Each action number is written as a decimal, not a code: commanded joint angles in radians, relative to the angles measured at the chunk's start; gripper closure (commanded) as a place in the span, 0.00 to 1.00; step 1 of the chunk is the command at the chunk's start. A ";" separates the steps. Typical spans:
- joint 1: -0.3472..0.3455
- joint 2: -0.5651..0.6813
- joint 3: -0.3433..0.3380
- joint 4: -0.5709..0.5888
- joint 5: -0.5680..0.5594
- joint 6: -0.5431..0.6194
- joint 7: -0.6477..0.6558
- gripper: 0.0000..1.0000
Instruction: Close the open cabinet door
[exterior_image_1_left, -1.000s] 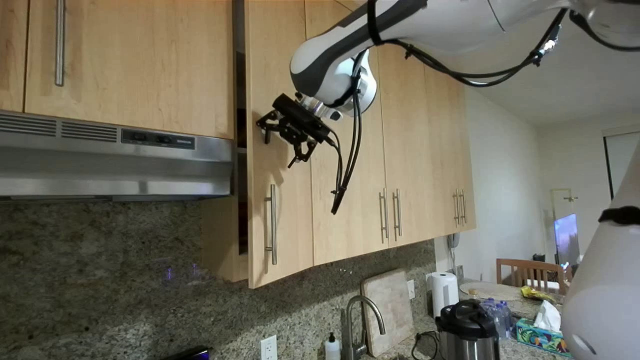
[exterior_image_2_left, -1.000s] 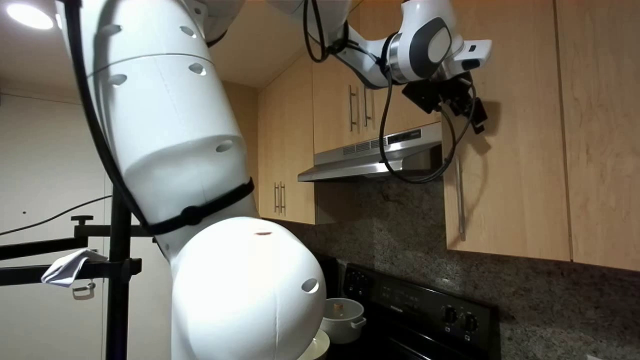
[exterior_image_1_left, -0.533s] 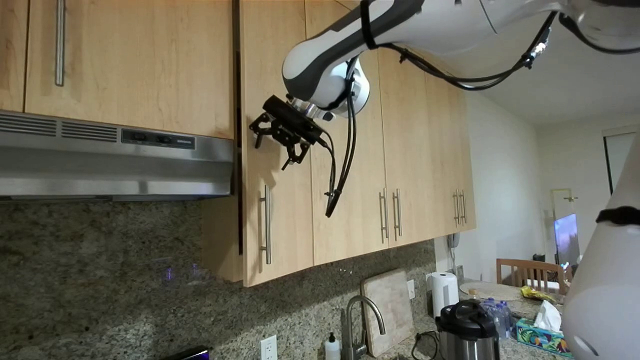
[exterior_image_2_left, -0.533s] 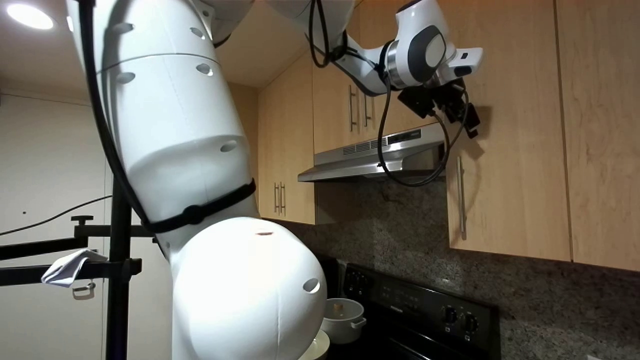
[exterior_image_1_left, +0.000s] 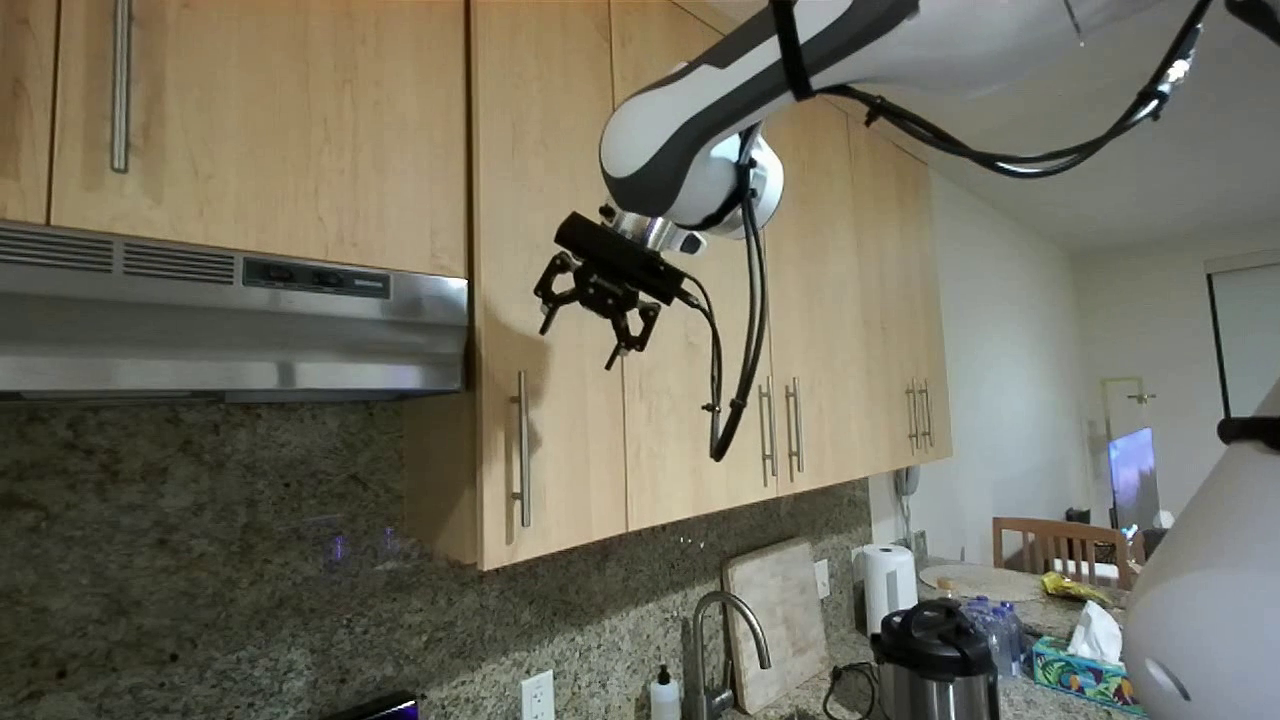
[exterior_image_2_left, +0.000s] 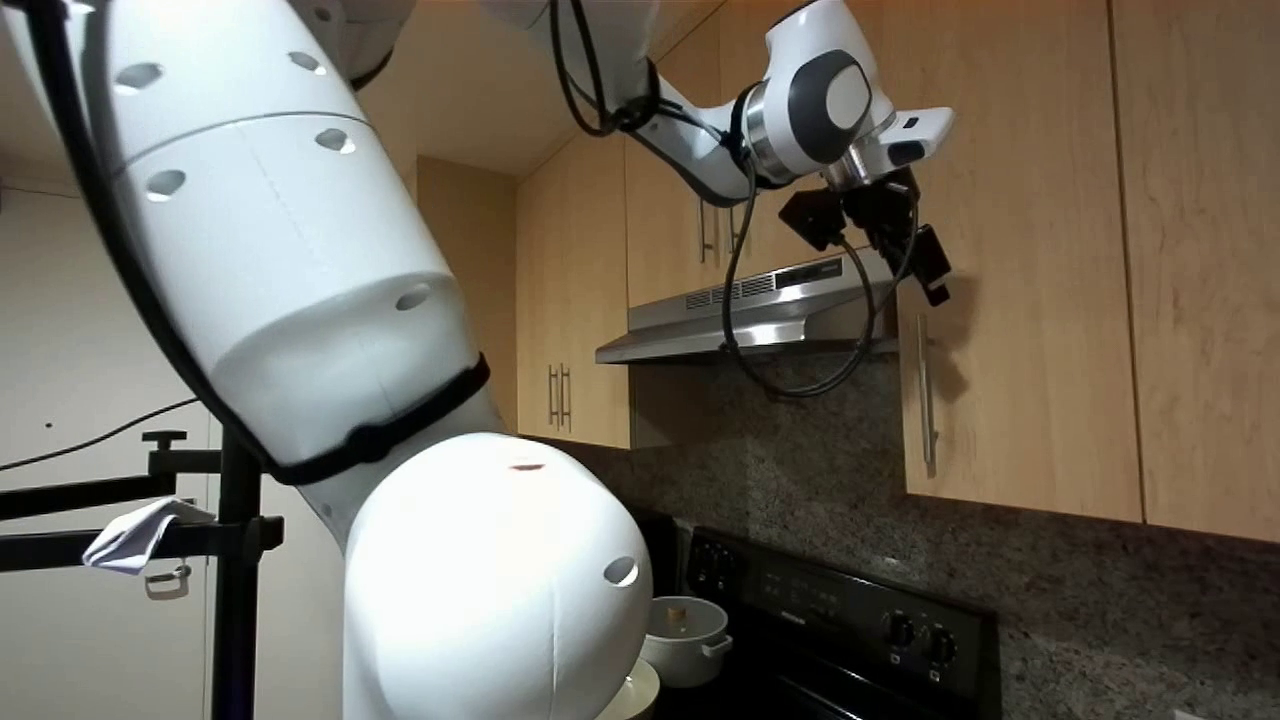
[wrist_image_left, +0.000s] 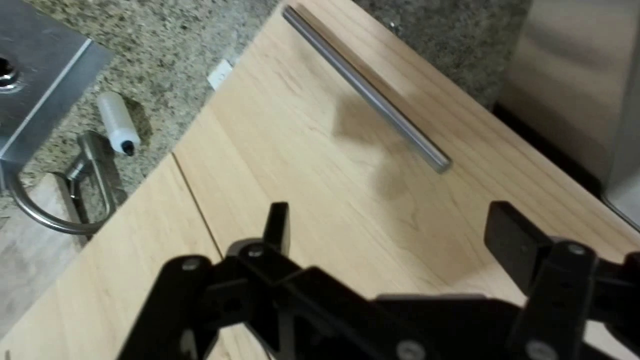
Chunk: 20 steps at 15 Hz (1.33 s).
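The tall light-maple cabinet door (exterior_image_1_left: 575, 450) lies in line with its neighbours in an exterior view. No dark gap shows along its left edge. It also shows in an exterior view (exterior_image_2_left: 1040, 420) and fills much of the wrist view (wrist_image_left: 300, 150). Its vertical bar handle (exterior_image_1_left: 524, 450) is near the lower left corner and crosses the top of the wrist view (wrist_image_left: 370, 92). My gripper (exterior_image_1_left: 577, 347) is in front of the door, above the handle, and appears apart from it. In the wrist view its fingers (wrist_image_left: 390, 215) are wide apart with nothing between them. The door's inner face is hidden.
A steel range hood (exterior_image_1_left: 230, 330) is left of the door under a shorter wood door (exterior_image_1_left: 270, 140). Matching doors (exterior_image_1_left: 700, 440) with paired handles (exterior_image_1_left: 770, 430) continue to the right. Below are a faucet (exterior_image_1_left: 735, 620), a cutting board (exterior_image_1_left: 780, 610) and a soap bottle (exterior_image_1_left: 664, 695).
The door has swung inward and the dark gap at its left edge has closed. My gripper first moved left with it, then moved right and down, away from the door.
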 joint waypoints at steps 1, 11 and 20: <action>0.025 -0.143 -0.029 -0.185 -0.008 -0.086 -0.054 0.00; -0.009 -0.428 -0.085 -0.459 -0.111 -0.437 -0.354 0.00; 0.021 -0.653 -0.177 -0.433 -0.305 -0.630 -0.750 0.00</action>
